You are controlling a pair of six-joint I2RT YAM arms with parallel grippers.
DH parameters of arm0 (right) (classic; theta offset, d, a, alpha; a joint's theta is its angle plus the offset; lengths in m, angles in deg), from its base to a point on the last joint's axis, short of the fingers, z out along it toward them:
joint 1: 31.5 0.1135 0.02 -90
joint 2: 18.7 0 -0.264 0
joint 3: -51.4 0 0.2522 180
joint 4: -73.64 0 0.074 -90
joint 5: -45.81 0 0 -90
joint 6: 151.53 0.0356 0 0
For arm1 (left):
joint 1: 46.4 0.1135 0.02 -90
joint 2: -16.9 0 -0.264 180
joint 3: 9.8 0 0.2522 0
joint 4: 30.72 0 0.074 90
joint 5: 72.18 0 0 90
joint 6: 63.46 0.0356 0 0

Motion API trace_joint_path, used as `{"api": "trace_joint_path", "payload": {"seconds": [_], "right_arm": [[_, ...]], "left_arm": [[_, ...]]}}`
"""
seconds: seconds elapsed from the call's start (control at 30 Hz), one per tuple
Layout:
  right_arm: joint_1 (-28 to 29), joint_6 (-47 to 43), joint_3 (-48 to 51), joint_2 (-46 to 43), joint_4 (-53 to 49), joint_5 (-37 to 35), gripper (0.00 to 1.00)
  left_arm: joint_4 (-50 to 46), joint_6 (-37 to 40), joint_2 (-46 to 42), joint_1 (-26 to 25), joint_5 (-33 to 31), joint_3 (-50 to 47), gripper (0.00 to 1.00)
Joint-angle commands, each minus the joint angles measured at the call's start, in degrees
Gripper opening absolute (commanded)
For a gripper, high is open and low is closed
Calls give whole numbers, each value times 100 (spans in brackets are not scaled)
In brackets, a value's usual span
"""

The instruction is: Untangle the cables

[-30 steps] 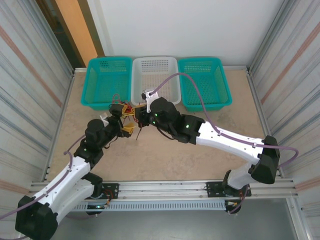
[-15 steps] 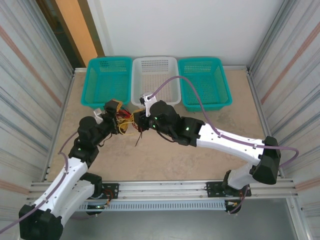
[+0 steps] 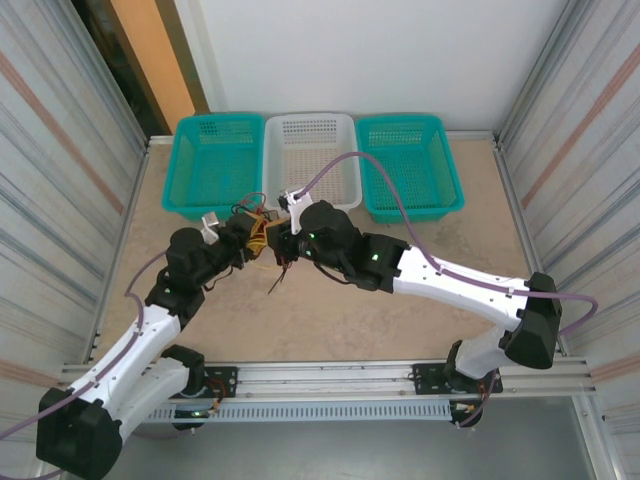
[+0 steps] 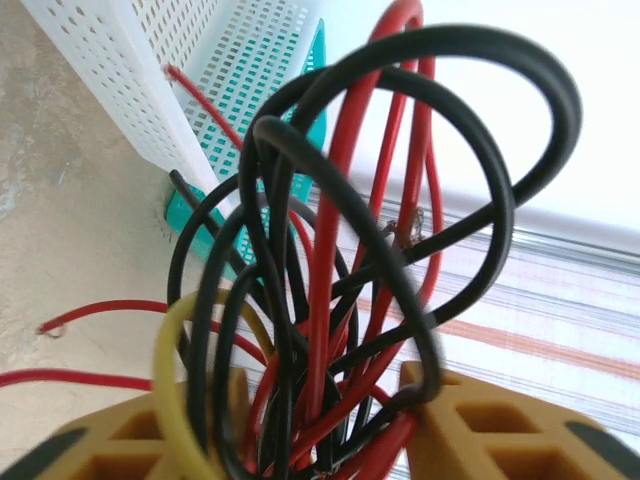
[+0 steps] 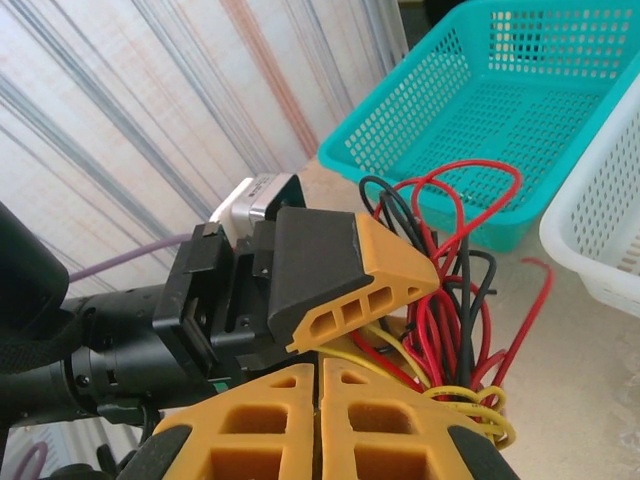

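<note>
The cables (image 3: 261, 231) form one knot of red, black and pale yellow wire, held well above the table in front of the white basket (image 3: 310, 160). My left gripper (image 3: 246, 236) is closing on the knot from the left. In the left wrist view the cables (image 4: 320, 250) loop up from between the orange fingers (image 4: 480, 430). My right gripper (image 3: 282, 240) meets the knot from the right, shut on the cables, and a black strand (image 3: 277, 280) trails below it. In the right wrist view its closed gripper (image 5: 320, 375) faces the left gripper (image 5: 420, 300) and the cables (image 5: 450, 300).
Three baskets line the far edge: teal (image 3: 213, 165), white, teal (image 3: 408, 165). Striped curtains close in both sides. A lilac hose (image 3: 340, 165) arcs over the white basket. Bare tabletop (image 3: 330, 310) lies in front of the arms.
My left gripper was wide open half a second ago, then closed about halfway, staying beside the right gripper. The right arm barely moved.
</note>
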Motion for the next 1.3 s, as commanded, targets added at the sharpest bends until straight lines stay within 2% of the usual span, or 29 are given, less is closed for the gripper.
{"api": "trace_joint_path", "payload": {"seconds": [0.0,0.1,0.27,0.3,0.33,0.37,0.43,0.47,0.53,0.63,0.73,1.0,1.17,1.27], "right_arm": [[-26,-6,-196,-204,184,294,0],[-59,-15,-195,-241,126,304,0],[-147,-15,-178,-314,56,303,0],[-158,-14,-185,-321,39,319,0],[-179,-15,-195,-334,13,336,0],[-185,-15,-204,-343,-3,351,0],[-220,-28,-236,-344,-33,418,0],[-241,-47,-259,-328,-49,478,0],[-254,-127,-337,-304,-118,526,0],[-301,-276,-520,-226,-256,647,0],[-340,-404,-648,-159,-314,775,0],[-424,-406,-698,-36,-271,1370,0],[-381,-269,-512,-50,-165,1394,0],[-383,-174,-403,-63,-52,1405,0]], "left_arm": [[317,327,10,-34,224,193,35],[402,457,53,-32,312,220,30],[282,747,99,-32,440,282,7],[255,790,94,-30,455,277,6],[253,828,87,-33,466,260,8],[260,856,92,-31,481,247,18],[294,881,96,-39,509,208,53],[321,896,103,-58,529,201,65],[283,931,125,-100,563,211,80],[183,938,132,-192,527,179,93],[206,843,175,-262,510,95,95],[793,389,498,-302,394,8,91],[1506,116,839,-311,249,116,91],[1874,-46,983,-309,213,114,87]]}}
